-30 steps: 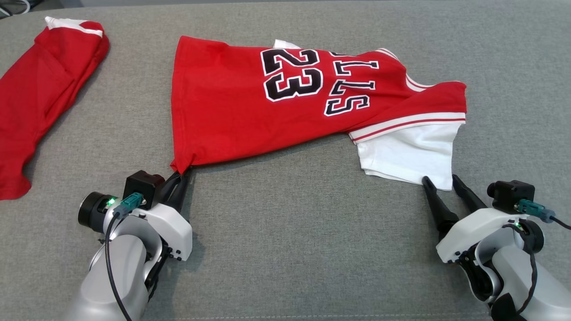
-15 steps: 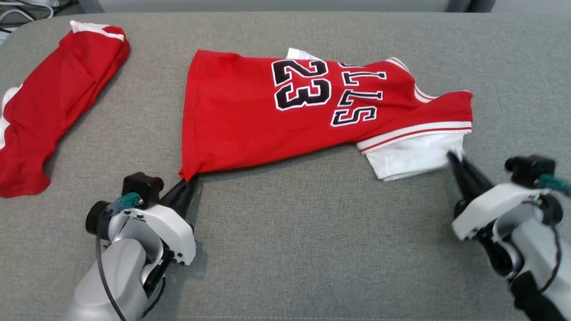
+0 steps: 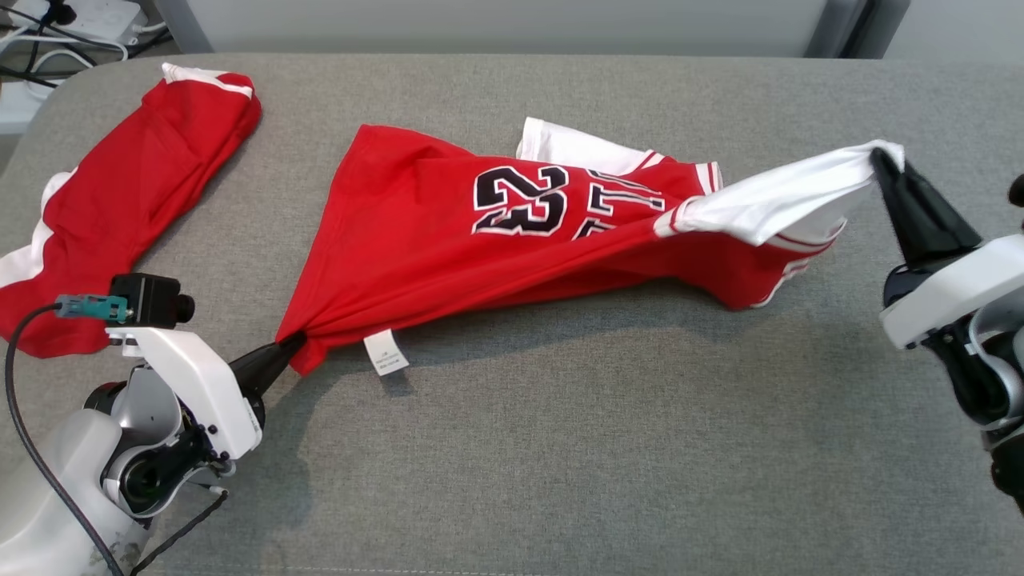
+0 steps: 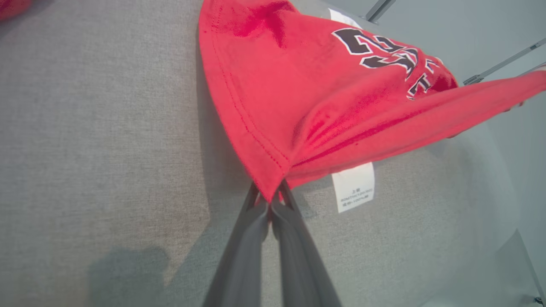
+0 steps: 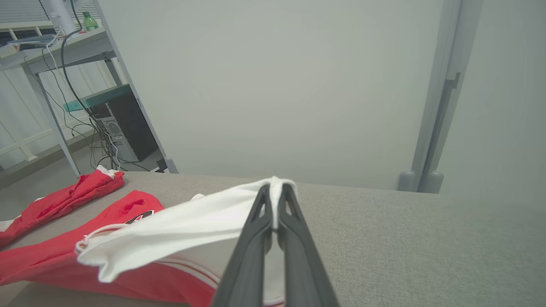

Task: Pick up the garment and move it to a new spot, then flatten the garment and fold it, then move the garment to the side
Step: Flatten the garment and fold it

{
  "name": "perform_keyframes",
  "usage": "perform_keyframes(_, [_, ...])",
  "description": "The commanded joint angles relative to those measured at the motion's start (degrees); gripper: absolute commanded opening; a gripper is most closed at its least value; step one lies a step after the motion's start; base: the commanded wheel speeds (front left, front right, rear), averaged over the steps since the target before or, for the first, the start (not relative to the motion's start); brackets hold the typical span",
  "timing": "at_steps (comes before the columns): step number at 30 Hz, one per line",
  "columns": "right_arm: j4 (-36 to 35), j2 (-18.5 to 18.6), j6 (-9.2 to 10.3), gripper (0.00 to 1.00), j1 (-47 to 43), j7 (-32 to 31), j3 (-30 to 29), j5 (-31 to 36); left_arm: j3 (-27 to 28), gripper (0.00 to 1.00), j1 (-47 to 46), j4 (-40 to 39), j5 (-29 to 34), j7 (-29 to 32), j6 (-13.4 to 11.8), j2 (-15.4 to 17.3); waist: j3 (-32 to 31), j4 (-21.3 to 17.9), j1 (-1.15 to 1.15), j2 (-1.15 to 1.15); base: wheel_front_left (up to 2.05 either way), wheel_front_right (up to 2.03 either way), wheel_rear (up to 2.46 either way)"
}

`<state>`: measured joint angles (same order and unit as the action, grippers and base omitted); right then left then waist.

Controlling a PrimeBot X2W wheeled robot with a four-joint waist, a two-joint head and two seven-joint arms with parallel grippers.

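The garment [image 3: 448, 240] is a red jersey with "23" in black and white sleeves, stretched across the grey surface. My left gripper [image 3: 292, 344] at the lower left is shut on its red hem corner [image 4: 269, 192], beside a white care label [image 4: 353, 186]. At the right my right gripper [image 3: 884, 160] is shut on the white sleeve [image 3: 788, 196], which is lifted off the surface. The right wrist view has the sleeve [image 5: 187, 226] pinched between the fingertips [image 5: 275, 192]. The jersey's near edge hangs taut between the two grippers.
A second red garment [image 3: 136, 184] lies crumpled at the far left of the grey padded table [image 3: 560, 464]. Behind the table stand a pale wall [image 5: 277, 85] and a desk with cables [image 5: 76, 85] at the back left.
My right gripper shut on the white sleeve, then lifted it up and to the right. The left gripper raised the hem corner. The camera shifted, so the whole scene sits lower.
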<state>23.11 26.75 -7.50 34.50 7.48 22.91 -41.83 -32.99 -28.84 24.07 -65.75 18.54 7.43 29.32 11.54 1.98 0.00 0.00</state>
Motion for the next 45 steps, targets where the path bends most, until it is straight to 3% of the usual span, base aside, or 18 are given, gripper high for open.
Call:
perform_keyframes(1, [-1.59, 0.40, 0.01, 0.00, -1.47, -0.90, 0.39, 0.49, 2.05, 0.00, -2.87, -0.62, -0.78, 1.06, 0.05, 2.46, 0.41, 0.09, 0.00, 0.00, 0.00, 0.00, 0.00])
perform_keyframes(2, [-1.96, -0.03, 0.01, 0.00, -1.70, -1.88, 0.75, 0.83, 2.01, 0.00, -3.57, 0.35, -0.90, 1.93, 0.02, 2.75, 0.77, 0.08, 0.00, 0.00, 0.00, 0.00, 0.00])
perform_keyframes(4, [-2.39, -1.01, 0.01, 0.00, -2.02, -3.49, 1.59, 1.54, 0.71, 0.53, -4.90, 2.71, 0.23, 3.06, 0.02, 2.70, 1.70, -0.01, 0.00, 0.00, 0.00, 0.00, 0.00])
perform_keyframes(5, [-2.50, -1.56, 0.01, 0.00, -2.06, -4.00, 1.93, 1.80, 0.56, 1.00, -5.57, 4.15, 0.74, 2.28, 0.02, 2.22, 2.11, -0.12, 0.00, 0.00, 0.00, 0.00, 0.00])
perform_keyframes(14, [-1.04, -3.53, 0.01, 0.00, -1.50, -4.28, 3.43, 4.28, -6.04, 1.00, -6.34, 12.43, 13.66, -17.64, 0.04, 0.43, 2.97, -0.44, 0.00, 0.00, 0.00, 0.00, 0.00])
perform_keyframes(20, [-0.15, -2.98, 0.01, 0.00, -3.59, -3.79, 2.62, 4.69, -12.32, 1.00, -3.19, 15.25, 22.00, -28.44, 0.05, -3.69, 1.82, 1.60, 0.00, 0.00, 0.00, 0.00, 0.00])
perform_keyframes(25, [-0.22, -3.76, 0.01, 0.00, -3.92, -3.83, 2.85, 4.84, -13.41, 1.00, -2.13, 16.92, 24.07, -31.54, -1.27, -6.08, 1.56, 1.82, 0.00, 0.00, 0.00, 0.00, 0.00])
perform_keyframes(34, [-0.35, -4.61, 0.01, 0.00, -4.04, -3.70, 2.95, 4.60, -10.13, 1.00, -1.16, 18.46, 19.02, -33.07, -0.35, -8.85, 1.64, 0.93, 0.00, 0.00, 0.00, 0.00, 0.00])
perform_keyframes(35, [-0.32, -4.60, 0.01, 0.00, -4.02, -3.63, 2.85, 4.60, -9.73, 0.85, -1.30, 18.14, 18.74, -33.20, -0.27, -8.83, 1.72, 0.81, 0.00, 0.00, 0.00, 0.00, 0.00])
perform_keyframes(37, [-0.24, -4.55, 0.01, 0.00, -3.98, -3.57, 2.73, 4.58, -9.54, 0.25, -1.33, 17.45, 18.27, -33.33, -0.12, -8.60, 1.80, 0.63, 0.00, 0.00, 0.00, 0.00, 0.00])
perform_keyframes(38, [-0.24, -4.55, 0.01, 0.00, -3.98, -3.57, 2.73, 4.58, -9.54, 0.25, -1.33, 17.45, 18.27, -33.33, -0.12, -8.60, 1.80, 0.63, 0.00, 0.00, 0.00, 0.00, 0.00])
perform_keyframes(39, [-0.19, -4.53, 0.01, 0.00, -3.97, -3.58, 2.68, 4.52, -9.64, 0.00, -1.27, 17.19, 18.03, -33.36, -0.06, -8.42, 1.82, 0.55, 0.00, 0.00, 0.00, 0.00, 0.00])
perform_keyframes(43, [-0.04, -4.15, 0.01, 0.00, -3.57, -4.08, 2.72, 3.93, -11.24, 0.00, -0.77, 14.73, 13.95, -31.76, 0.02, -7.47, 1.65, 0.35, 0.00, 0.00, 0.00, 0.00, 0.00])
perform_keyframes(45, [-0.25, -3.49, 0.01, 0.00, -2.68, -4.55, 2.75, 3.81, -11.58, 0.00, -0.83, 10.89, 8.82, -29.28, 0.03, -6.34, 1.45, 0.35, 0.00, 0.00, 0.00, 0.00, 0.00])
